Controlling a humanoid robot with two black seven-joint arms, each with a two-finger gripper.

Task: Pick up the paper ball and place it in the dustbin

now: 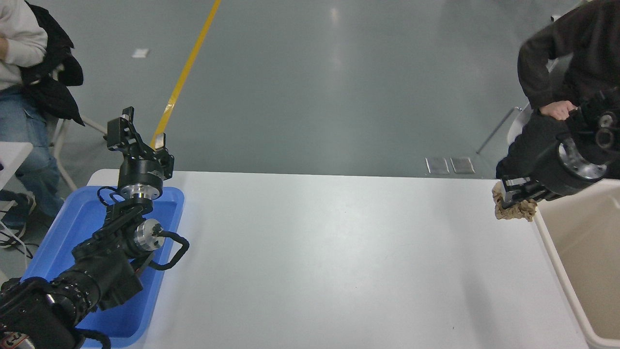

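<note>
My right gripper (514, 194) is shut on the tan-brown paper ball (515, 210) and holds it well above the table's far right corner. The ball hangs just left of the rim of the cream dustbin (557, 264), which stands at the table's right edge. The right arm comes in from the right edge, over the bin's far end. My left gripper (137, 134) is open and empty, parked above the blue tray at the lower left.
A shallow blue tray (63, 237) lies on the white table (315, 261) at the left, under my left arm. A person in dark clothes (576, 58) sits at the far right behind the right arm. Another person (19, 53) sits at the far left.
</note>
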